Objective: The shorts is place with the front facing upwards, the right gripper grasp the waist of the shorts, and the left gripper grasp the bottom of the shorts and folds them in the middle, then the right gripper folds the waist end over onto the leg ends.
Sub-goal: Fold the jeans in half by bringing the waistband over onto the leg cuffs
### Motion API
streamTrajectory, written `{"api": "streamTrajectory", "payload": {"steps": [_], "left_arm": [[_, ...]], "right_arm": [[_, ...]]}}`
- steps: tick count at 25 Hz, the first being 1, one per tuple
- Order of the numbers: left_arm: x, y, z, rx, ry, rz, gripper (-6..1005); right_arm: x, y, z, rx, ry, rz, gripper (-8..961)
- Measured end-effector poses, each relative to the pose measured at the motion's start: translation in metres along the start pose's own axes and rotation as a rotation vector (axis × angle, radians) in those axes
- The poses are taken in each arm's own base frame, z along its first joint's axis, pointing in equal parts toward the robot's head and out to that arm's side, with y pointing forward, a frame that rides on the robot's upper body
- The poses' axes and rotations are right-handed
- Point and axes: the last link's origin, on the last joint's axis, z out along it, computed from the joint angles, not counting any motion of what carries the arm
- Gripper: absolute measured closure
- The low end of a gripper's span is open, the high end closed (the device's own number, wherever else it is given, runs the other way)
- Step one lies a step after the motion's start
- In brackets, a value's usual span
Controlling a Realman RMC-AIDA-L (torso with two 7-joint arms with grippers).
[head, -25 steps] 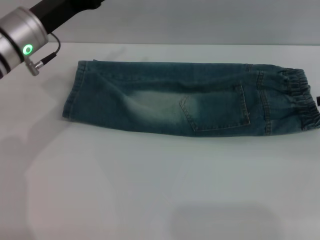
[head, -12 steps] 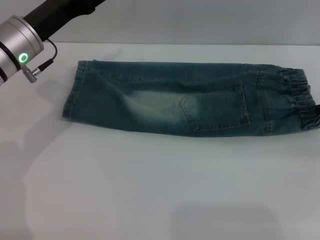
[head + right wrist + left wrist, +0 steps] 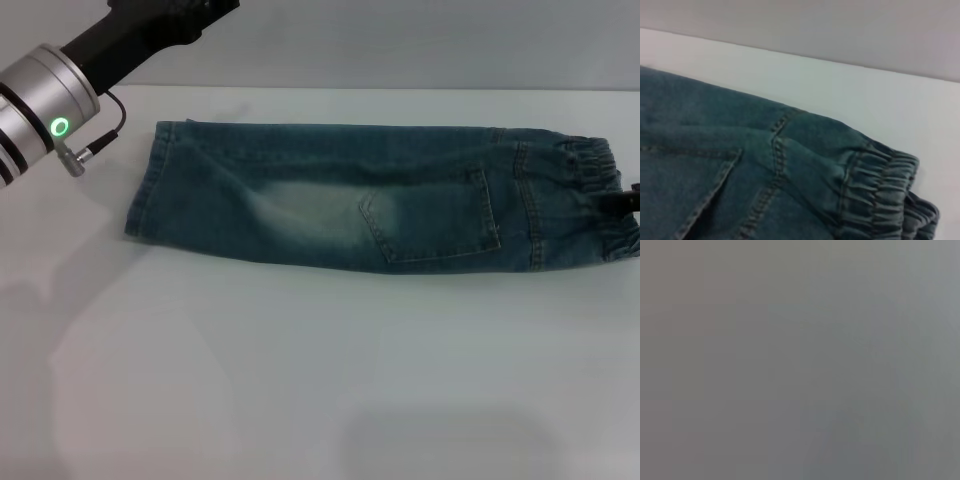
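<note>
Shorts (image 3: 380,205) lie across the table (image 3: 300,380) already folded lengthwise; the waist-to-hem fold remains. Right gripper (image 3: 625,200) touches the waist of the shorts (image 3: 600,200) at right, jaws unreadable. Left gripper (image 3: 175,15) is raised far-left, holding nothing, jaw opening unreadable.

Blue-green denim shorts (image 3: 380,195), folded lengthwise, flat near the desk's far edge; ruffled waist (image 3: 605,200) at the right edge, leg ends (image 3: 145,185) toward the left.

Blank grey surface (image 3: 800,360) fills view; nothing else discernible.
</note>
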Motion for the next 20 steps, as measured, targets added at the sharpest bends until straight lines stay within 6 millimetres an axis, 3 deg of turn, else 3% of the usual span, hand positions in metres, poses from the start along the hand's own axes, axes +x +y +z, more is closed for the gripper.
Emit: {"api": "streamTrajectory", "payload": {"steps": [20], "left_arm": [[0.0001,-0.0005,0.0034,0.007,0.007,-0.016,157]], "right_arm": [[0.0054,0.0051,0.0064,0.005,-0.008,-0.008,442]]}}
